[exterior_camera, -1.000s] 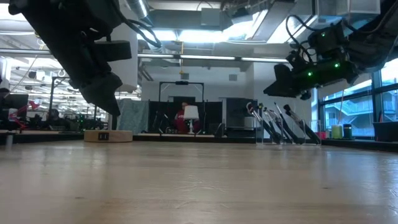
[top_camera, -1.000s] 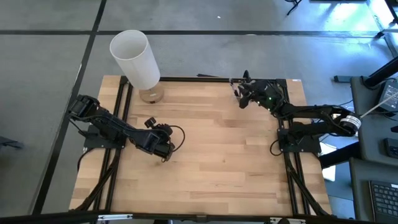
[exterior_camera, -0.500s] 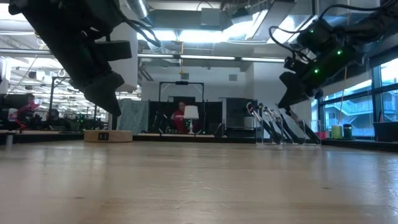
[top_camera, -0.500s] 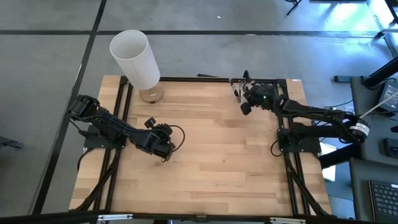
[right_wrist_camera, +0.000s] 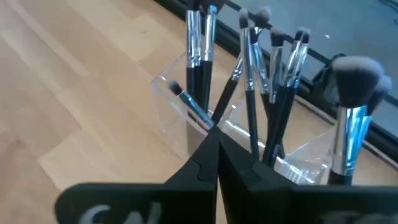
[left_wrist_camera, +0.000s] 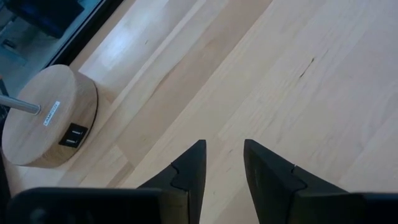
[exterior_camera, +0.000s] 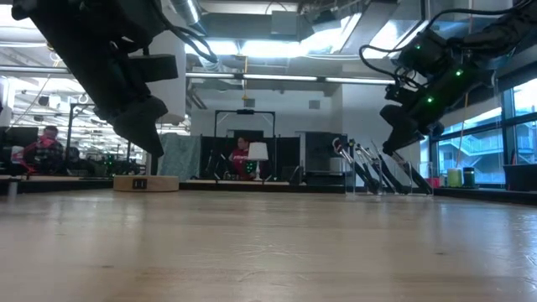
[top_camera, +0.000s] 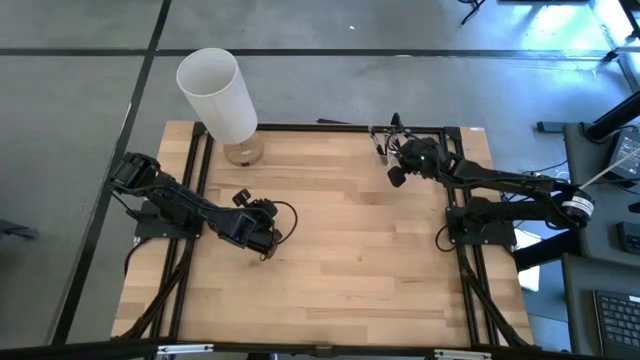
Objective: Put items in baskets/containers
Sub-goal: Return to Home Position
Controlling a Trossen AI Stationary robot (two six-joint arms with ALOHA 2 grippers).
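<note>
A small clear plastic holder (right_wrist_camera: pixel 177 127) stands at the table's far right (top_camera: pixel 383 138). Several black-handled brushes (right_wrist_camera: pixel 199 56) stand in it, bristles up, and one thick brush (right_wrist_camera: pixel 351 112) stands at its side. My right gripper (right_wrist_camera: pixel 216 140) is shut and tipped downward just in front of the holder (exterior_camera: pixel 394 149). A slanting brush handle (right_wrist_camera: pixel 229 93) runs up from its tips. My left gripper (left_wrist_camera: pixel 222 158) hovers open over bare wood left of the table's middle (top_camera: pixel 265 250), with nothing between its fingers. My right gripper's shut fingertips (right_wrist_camera: pixel 205 155) meet where the lower end of the slanting brush handle (right_wrist_camera: pixel 217 115) shows, at the holder's near top edge. The fingers themselves hide that spot, so I cannot tell whether they touch the brush or the holder.
A tall white cylinder (top_camera: pixel 218 95) rises on a thin rod from a round wooden base (left_wrist_camera: pixel 50 118) at the far left corner, close to my left gripper. Black frame rails (top_camera: pixel 195 180) run along the table's left and right sides. Bare wood (top_camera: pixel 350 260) fills the middle and near half.
My right gripper has tipped from roughly level to pointing slantwise down at the brushes. Its forearm has drawn back away from the holder. The left arm has kept still.
</note>
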